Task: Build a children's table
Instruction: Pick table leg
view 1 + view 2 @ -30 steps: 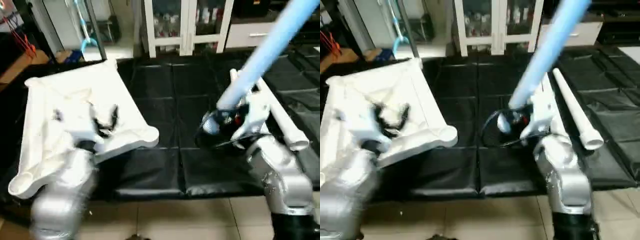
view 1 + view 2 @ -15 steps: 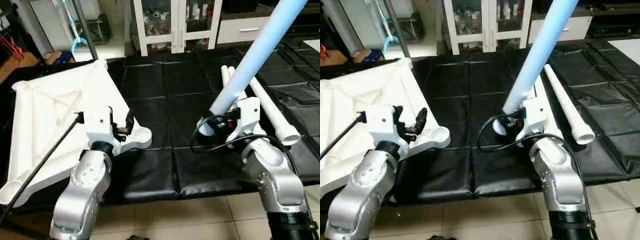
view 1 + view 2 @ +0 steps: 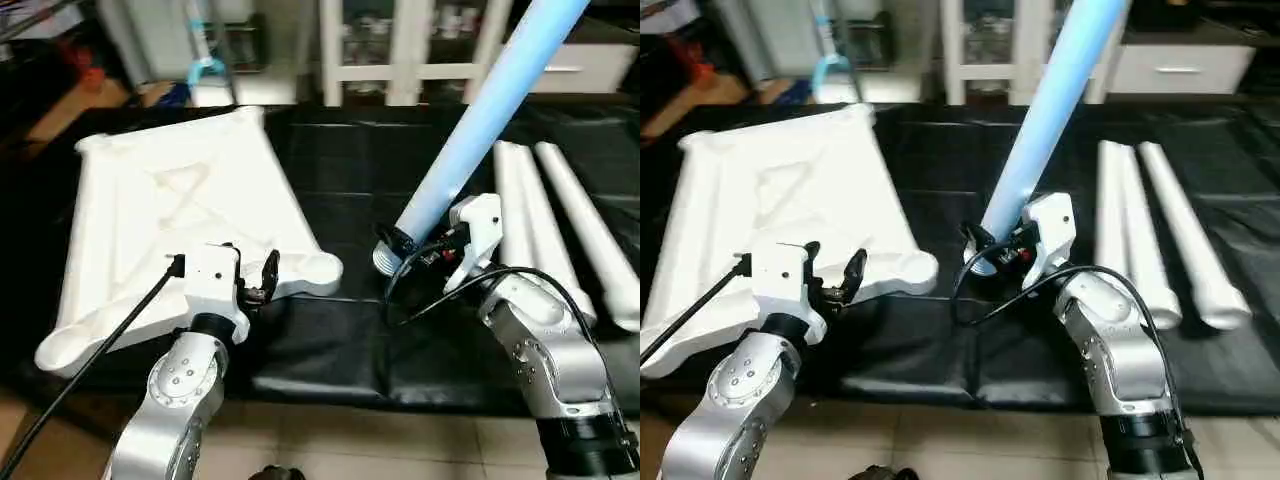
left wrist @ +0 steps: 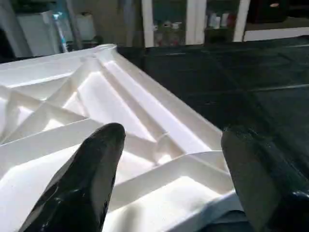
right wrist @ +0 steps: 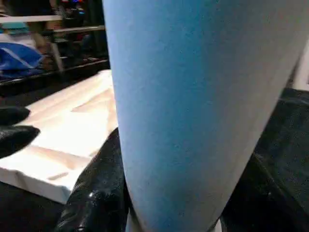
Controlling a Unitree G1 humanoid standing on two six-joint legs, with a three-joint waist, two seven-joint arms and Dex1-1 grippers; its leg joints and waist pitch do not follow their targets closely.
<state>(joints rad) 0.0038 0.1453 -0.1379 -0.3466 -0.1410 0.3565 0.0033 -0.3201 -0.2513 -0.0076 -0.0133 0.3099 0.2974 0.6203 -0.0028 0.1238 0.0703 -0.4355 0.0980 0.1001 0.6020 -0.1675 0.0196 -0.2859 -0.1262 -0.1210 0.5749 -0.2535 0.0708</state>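
The white tabletop [image 3: 180, 205] lies upside down on the left of the black mat, its ribbed underside [image 4: 145, 121] facing up. My left gripper [image 3: 252, 272] is open just in front of the tabletop's near right edge, beside the round corner socket [image 3: 322, 268], with nothing between its fingers [image 4: 82, 183]. My right gripper [image 3: 395, 245] is shut on the thick lower end of a pale bluish-white leg [image 3: 480, 120], which slants up and away to the right. The leg's end hangs a short way to the right of the corner socket. The black fingers [image 5: 96, 193] clasp the leg [image 5: 203, 96].
Three more white legs [image 3: 520, 210] lie side by side on the mat [image 3: 350, 180] at the right. A black cable [image 3: 90, 370] runs from my left wrist toward the near left. White cabinets [image 3: 400, 50] stand behind the mat, and tiled floor [image 3: 330, 440] lies in front.
The camera has swung, shifting the whole picture. My left gripper has come down by the tabletop's near right edge. My right gripper has brought the leg's lower end closer to the corner socket.
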